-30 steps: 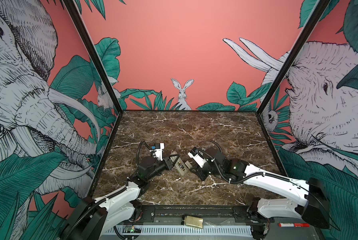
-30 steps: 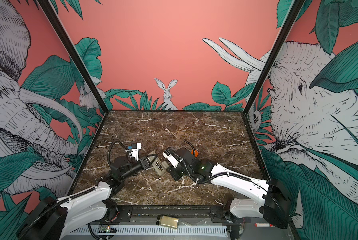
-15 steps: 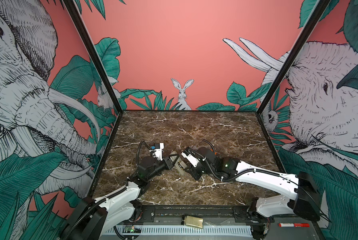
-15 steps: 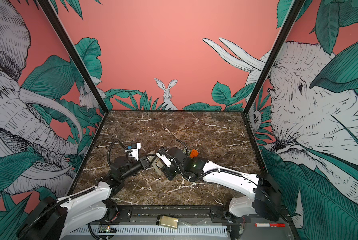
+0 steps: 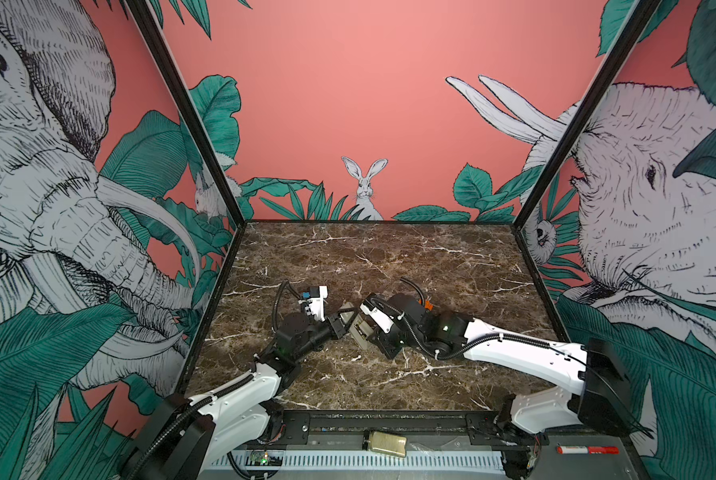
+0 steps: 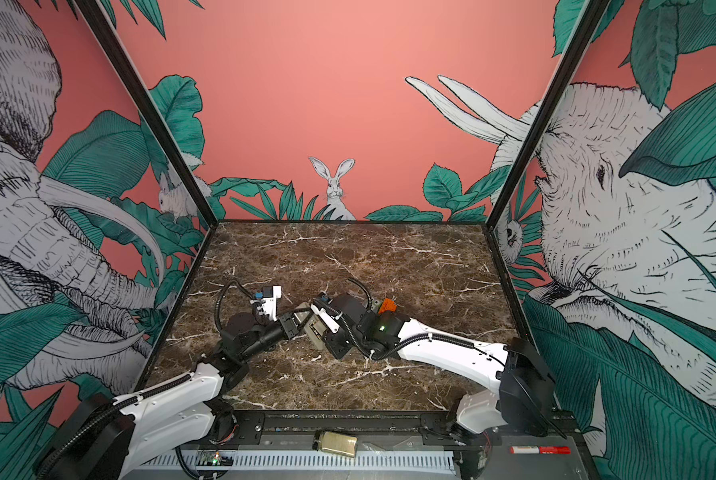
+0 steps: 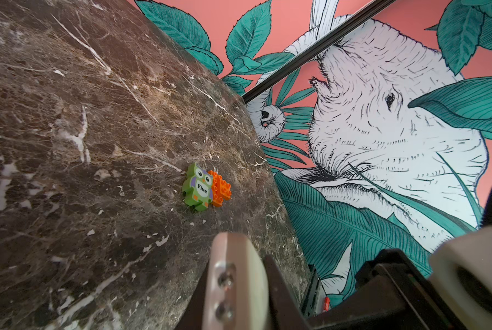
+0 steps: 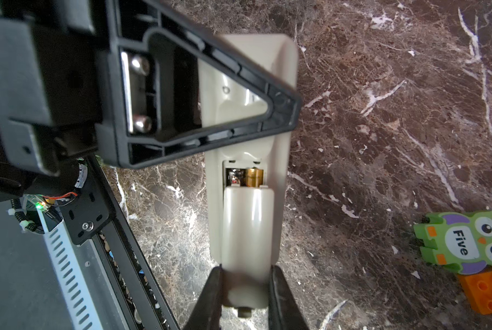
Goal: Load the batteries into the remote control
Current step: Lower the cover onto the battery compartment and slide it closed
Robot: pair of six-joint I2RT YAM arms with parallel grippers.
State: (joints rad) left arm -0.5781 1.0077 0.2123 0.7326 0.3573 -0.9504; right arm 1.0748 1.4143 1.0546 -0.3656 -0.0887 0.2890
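The remote control (image 8: pixel 279 160) is a cream handset held above the marble, pale back facing the right wrist camera. In both top views it hangs between the two grippers (image 5: pixel 358 328) (image 6: pixel 312 326). My left gripper (image 5: pixel 341 322) (image 7: pixel 237 285) is shut on one end of it, and its black finger (image 8: pixel 210 114) crosses the handset. My right gripper (image 8: pixel 244 288) (image 5: pixel 368 332) is shut on the pale battery cover (image 8: pixel 247 223), which lies partly over the recess. In the open gap the batteries show, one gold end (image 8: pixel 254 177) beside a darker one (image 8: pixel 234 178).
A green owl puzzle piece (image 8: pixel 464 241) (image 7: pixel 198 187) marked "Five" lies against an orange brick (image 8: pixel 487 291) (image 5: pixel 427 304) behind the right wrist. Off the marble, on the front rail, lie a yellowish jar (image 5: pixel 385 444) and a red marker (image 5: pixel 587 449).
My right gripper has shifted leftward, closer to the left gripper, along the remote. The left arm has stayed where it was.
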